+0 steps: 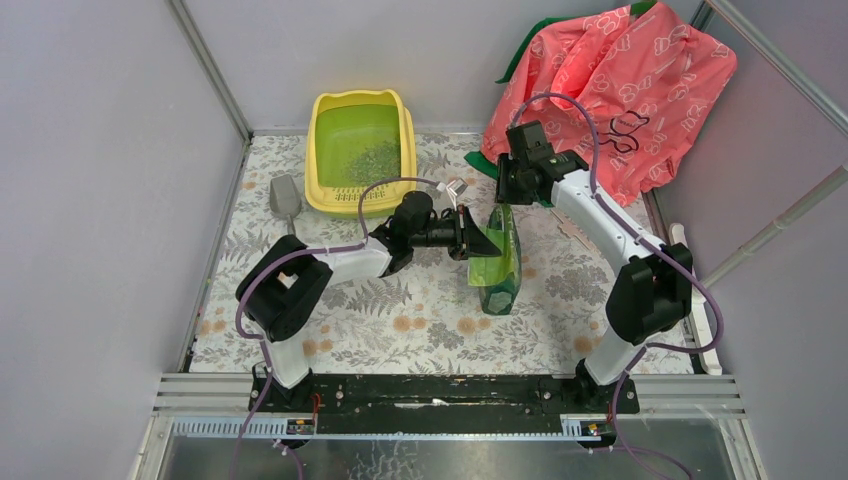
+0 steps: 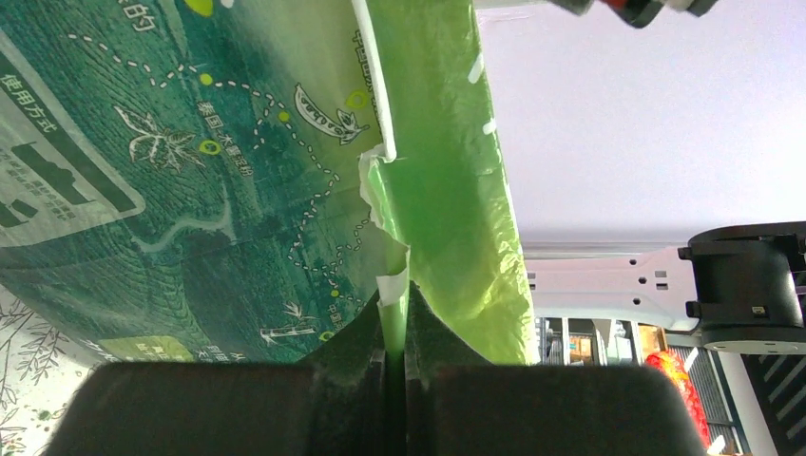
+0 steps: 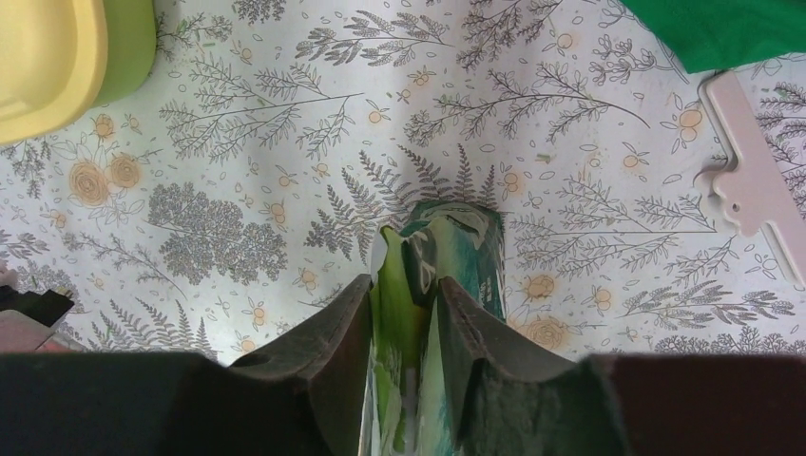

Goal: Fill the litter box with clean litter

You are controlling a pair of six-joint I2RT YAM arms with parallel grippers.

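Observation:
The yellow litter box stands at the back left of the mat, and a patch of grey-green clean litter lies on its green floor. Its corner shows in the right wrist view. A glossy green bag stands in the middle of the mat. My left gripper is shut on a thin edge of the bag, pinched flat between its jaws. From above, my right gripper straddles the folded top of the bag; its jaws grip it, part shut.
A grey scoop lies left of the litter box. A pink plastic bag over green cloth fills the back right corner. A pale pink clip lies by the pink bag's front. A white bar lies along the mat's right edge.

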